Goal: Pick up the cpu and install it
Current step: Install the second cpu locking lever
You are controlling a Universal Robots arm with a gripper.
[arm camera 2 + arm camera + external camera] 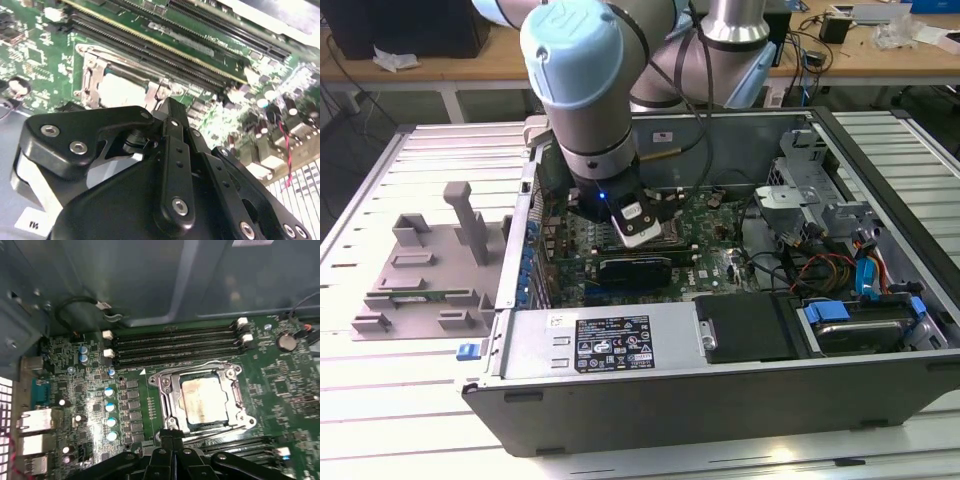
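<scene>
Fingers [165,441] pressed together, narrow, nothing between them. The gripper [167,434] hangs just beside one edge of the socket frame [167,395], tip low over the green motherboard [280,390]; whether it touches the board, I cannot tell.

The cpu [202,400] lies flat inside the socket frame, silver top up, metal bracket all round it. A thin wire lever [200,364] runs along the frame's far side, next to the memory slots [175,342]. Whether the bracket is latched, I cannot tell.

Second wrist view: the gripper [169,107] with its black linkage in front, the cpu [122,90] beyond its tip, set in the same socket frame [89,75], with the long memory slots [165,47] beside it.

A row of blue-topped capacitors [109,407] stands on the other side of the socket, near the rear ports [35,422].

Exterior view: the arm [585,80] reaches down into an open computer case [720,400] lying on its side on a slatted white table [410,400]. A black graphics card [635,268] sits on the board just below the wrist. A power supply box [610,342] fills the near wall of the case. A grey plastic tray [420,270] rests on the table at the exterior view's left, right beside the case.
</scene>
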